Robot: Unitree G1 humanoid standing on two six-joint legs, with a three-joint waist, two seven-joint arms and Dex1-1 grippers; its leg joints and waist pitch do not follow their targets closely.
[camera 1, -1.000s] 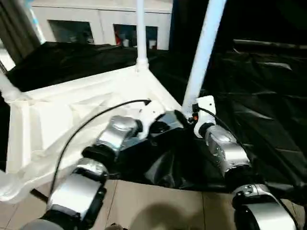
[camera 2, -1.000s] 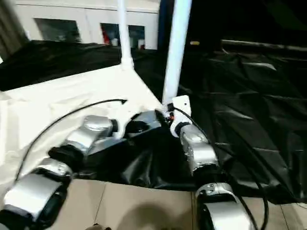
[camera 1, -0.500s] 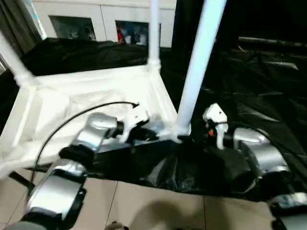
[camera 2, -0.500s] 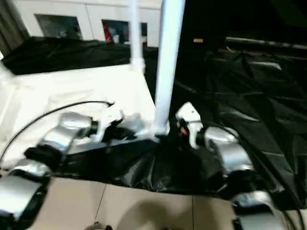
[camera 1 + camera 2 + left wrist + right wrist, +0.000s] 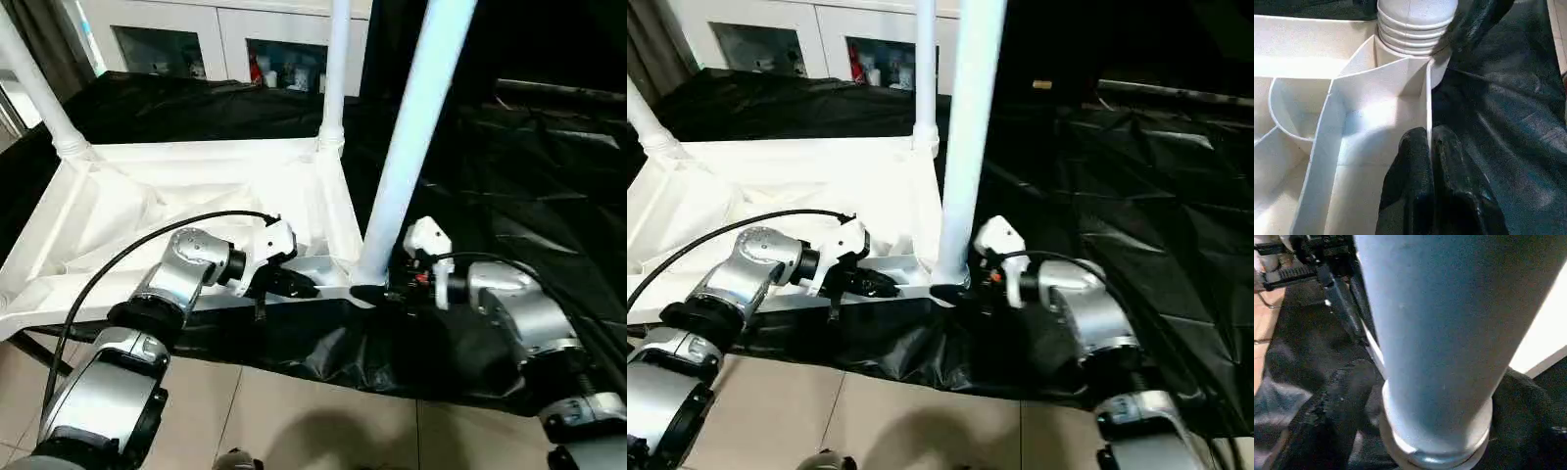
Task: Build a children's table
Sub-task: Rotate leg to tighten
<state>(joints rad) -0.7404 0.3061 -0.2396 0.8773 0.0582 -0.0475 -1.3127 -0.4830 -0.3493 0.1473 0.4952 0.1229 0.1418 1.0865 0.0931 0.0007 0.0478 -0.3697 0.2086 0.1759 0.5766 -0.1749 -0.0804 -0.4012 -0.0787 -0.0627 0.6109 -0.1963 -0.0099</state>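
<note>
No brand, label or writing can be read anywhere. The children's table top (image 5: 186, 196) lies upside down on a surface draped in black plastic sheeting (image 5: 509, 176), its ribbed white underside and raised rim facing up. Three white tube legs stand upright from its round corner sockets: the near-right leg (image 5: 411, 137), closest to the grippers, a far-right leg (image 5: 336, 69) behind it, and a far-left leg (image 5: 39, 98). The near-right leg ends in a ringed collar seated in its corner socket (image 5: 1415, 29). The left gripper (image 5: 1431, 188) is clamped on the thin near rim of the top, one black finger on each side of the wall, just left of that socket. The right gripper (image 5: 377, 292) sits at the base of the near-right leg from the right, its black fingers (image 5: 1347, 396) bracketing the leg's collar on both sides; whether they actually press on it cannot be told. Tiled floor (image 5: 294, 411) shows in front, and white cabinets (image 5: 225, 39) stand at the far side.
</note>
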